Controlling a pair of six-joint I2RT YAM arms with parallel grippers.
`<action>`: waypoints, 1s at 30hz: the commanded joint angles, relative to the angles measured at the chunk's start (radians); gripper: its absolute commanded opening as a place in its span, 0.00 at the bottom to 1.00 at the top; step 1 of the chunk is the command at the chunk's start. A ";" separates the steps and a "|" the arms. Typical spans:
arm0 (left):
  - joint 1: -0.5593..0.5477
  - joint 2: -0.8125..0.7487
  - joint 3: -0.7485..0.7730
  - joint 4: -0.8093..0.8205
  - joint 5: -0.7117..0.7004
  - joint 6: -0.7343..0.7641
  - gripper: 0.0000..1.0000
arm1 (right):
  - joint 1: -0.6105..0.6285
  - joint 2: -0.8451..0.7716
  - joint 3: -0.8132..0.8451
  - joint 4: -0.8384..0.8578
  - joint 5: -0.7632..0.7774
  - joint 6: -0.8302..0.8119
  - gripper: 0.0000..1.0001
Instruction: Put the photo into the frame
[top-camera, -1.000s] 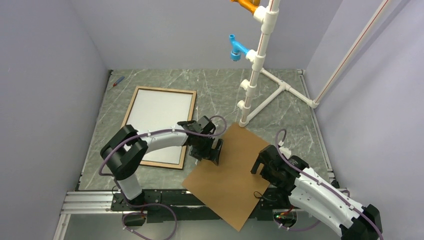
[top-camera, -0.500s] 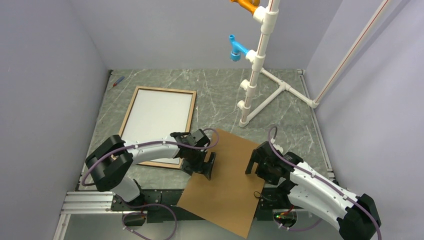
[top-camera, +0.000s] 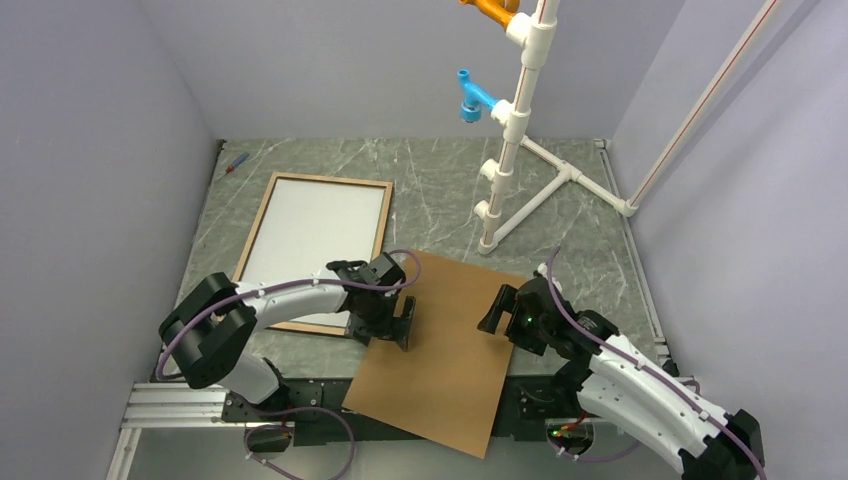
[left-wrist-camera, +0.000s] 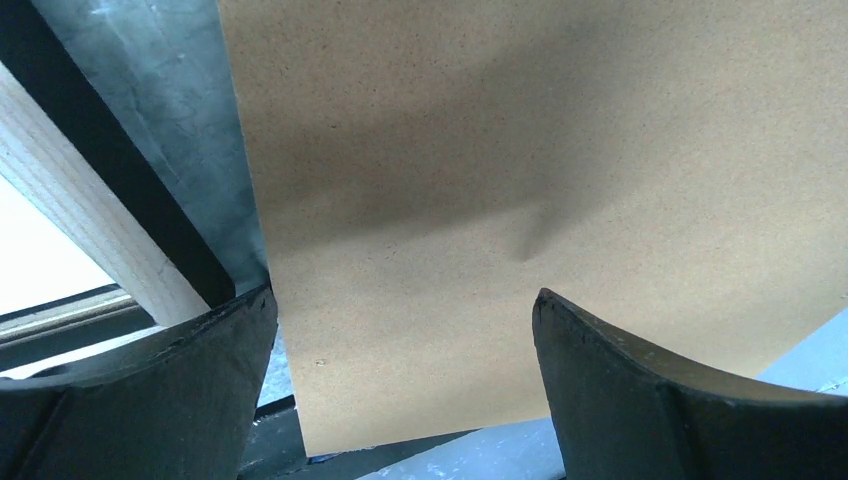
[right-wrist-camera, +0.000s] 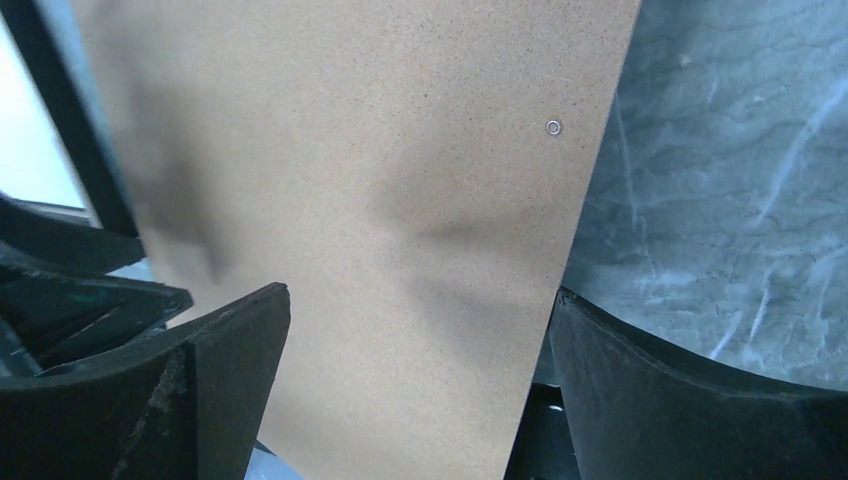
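Sliding left and turning, brown board (top-camera: 450, 345) closer to frame (top-camera: 330, 180)

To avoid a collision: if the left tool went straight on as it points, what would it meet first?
Probably the brown backing board, straight ahead of the left tool; depth is unclear.

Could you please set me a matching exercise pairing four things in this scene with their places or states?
Things:
1. frame
2. brown board
3. white pipe stand
4. left hand

Places or states:
a. upright, toward the back right
b. open, at the board's left edge
c. flat, on the table's left
d. middle, overhanging the near edge

Pairs: 1-c, 2-d, 3-a, 4-b
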 joint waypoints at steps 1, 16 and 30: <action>0.003 -0.037 -0.014 0.125 0.056 -0.034 0.99 | 0.006 -0.074 0.077 0.180 -0.124 0.013 1.00; 0.051 -0.162 -0.057 0.164 0.104 -0.031 0.97 | 0.005 -0.101 0.180 0.367 -0.349 0.018 0.99; 0.124 -0.253 -0.136 0.233 0.182 -0.036 0.97 | 0.007 -0.014 0.167 0.534 -0.460 0.039 0.90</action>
